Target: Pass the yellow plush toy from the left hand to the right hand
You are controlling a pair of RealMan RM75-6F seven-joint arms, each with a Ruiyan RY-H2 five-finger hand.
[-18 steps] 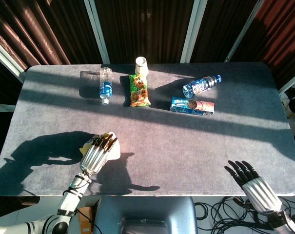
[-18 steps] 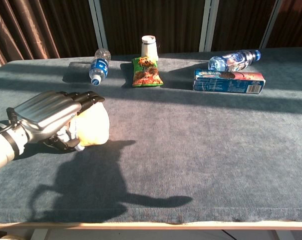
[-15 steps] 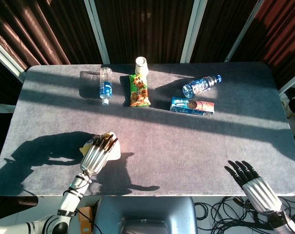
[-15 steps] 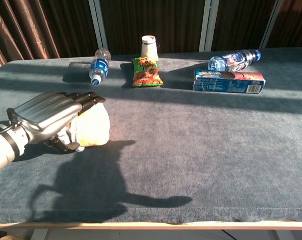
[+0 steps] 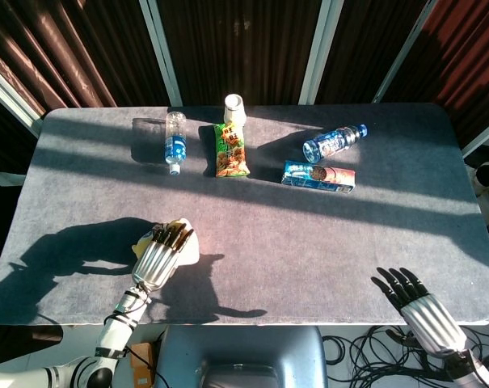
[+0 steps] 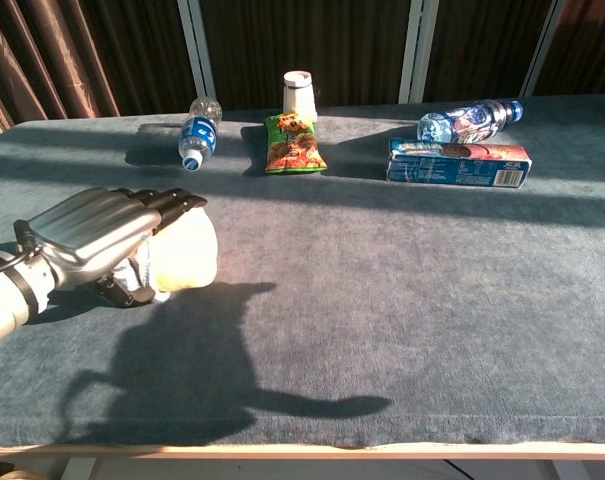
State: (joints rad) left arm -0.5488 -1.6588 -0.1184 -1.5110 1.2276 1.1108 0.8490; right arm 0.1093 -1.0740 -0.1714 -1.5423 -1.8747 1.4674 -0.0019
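The yellow plush toy (image 5: 186, 246) (image 6: 187, 252) is a pale rounded lump at the table's near left. My left hand (image 5: 159, 256) (image 6: 107, 237) lies over its top with the fingers curled across it and grips it; the toy seems to touch the cloth still. Most of the toy is hidden under the hand in the head view. My right hand (image 5: 415, 301) hovers off the near right edge of the table, fingers spread, holding nothing. The chest view does not show it.
Along the far side of the grey table (image 5: 309, 234) lie a water bottle (image 5: 174, 143), a green snack bag (image 5: 230, 150), a white cup (image 5: 234, 108), a second bottle (image 5: 333, 142) and a blue carton (image 5: 318, 176). Cables lie on the floor below the right hand.
The left hand and the toy have shifted very slightly left. The right hand has hardly moved.
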